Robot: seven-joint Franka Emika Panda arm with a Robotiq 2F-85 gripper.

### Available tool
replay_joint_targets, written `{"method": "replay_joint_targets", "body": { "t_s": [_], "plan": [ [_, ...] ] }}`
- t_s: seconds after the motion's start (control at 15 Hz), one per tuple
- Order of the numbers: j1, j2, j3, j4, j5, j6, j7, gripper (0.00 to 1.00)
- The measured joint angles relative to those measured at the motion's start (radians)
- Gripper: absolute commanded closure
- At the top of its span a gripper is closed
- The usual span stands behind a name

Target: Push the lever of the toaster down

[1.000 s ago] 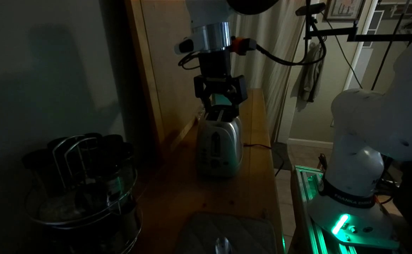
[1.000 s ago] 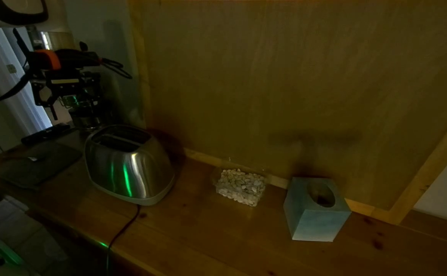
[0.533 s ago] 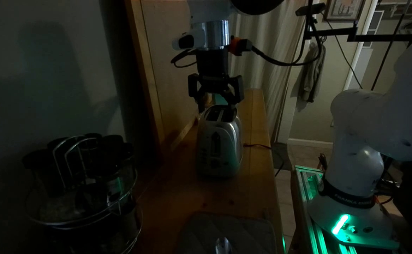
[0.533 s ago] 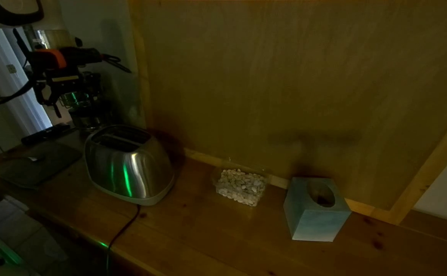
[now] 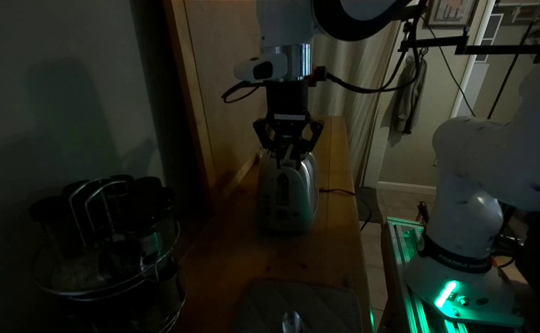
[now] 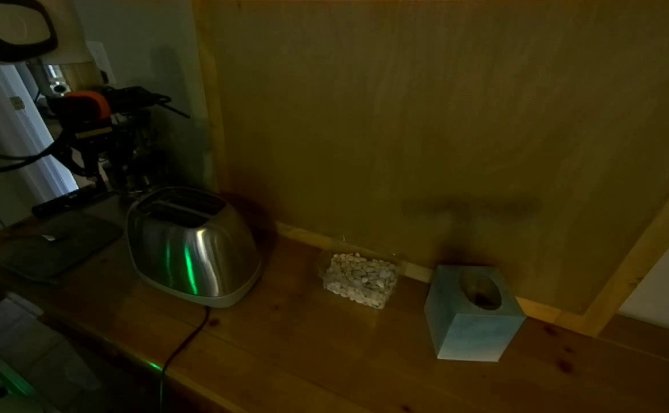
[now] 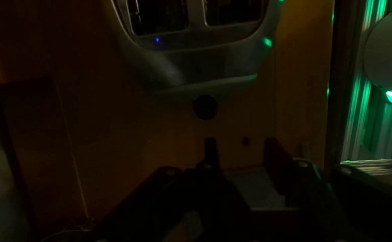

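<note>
The silver toaster (image 5: 288,208) stands upright on the wooden counter in both exterior views. Its dark lever (image 5: 282,179) sits near the top of the slot on its front end. Looking down in the wrist view, I see the toaster top (image 7: 196,43) and a dark round knob, apparently the lever (image 7: 205,107), jutting from that end. My gripper (image 5: 288,166) points downward off this end, above the lever's height. In the wrist view the gripper (image 7: 240,138) has its fingertips part-way apart, with only counter and mat visible between them. No contact with the toaster can be made out.
A wire rack (image 5: 82,293) of dark jars stands beside the wall. On the counter lie a grey mat (image 5: 260,305) and a spoon (image 5: 292,321). Behind the toaster are a tub of pale pebbles (image 6: 363,281) and a blue tissue box (image 6: 472,332). A cord (image 6: 185,344) crosses the counter.
My gripper has come down toward the toaster's front end, and its fingers have drawn much closer together. The toaster has stayed in place.
</note>
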Motion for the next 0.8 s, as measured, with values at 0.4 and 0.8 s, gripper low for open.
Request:
{"method": "replay_joint_targets", "body": {
  "t_s": [0.4,0.8],
  "plan": [
    [-0.007,0.000,-0.001,-0.050,-0.007,0.047,-0.063,0.97],
    [-0.024,0.006,-0.001,-0.055,-0.031,0.090,-0.085,0.97]
  ]
}}
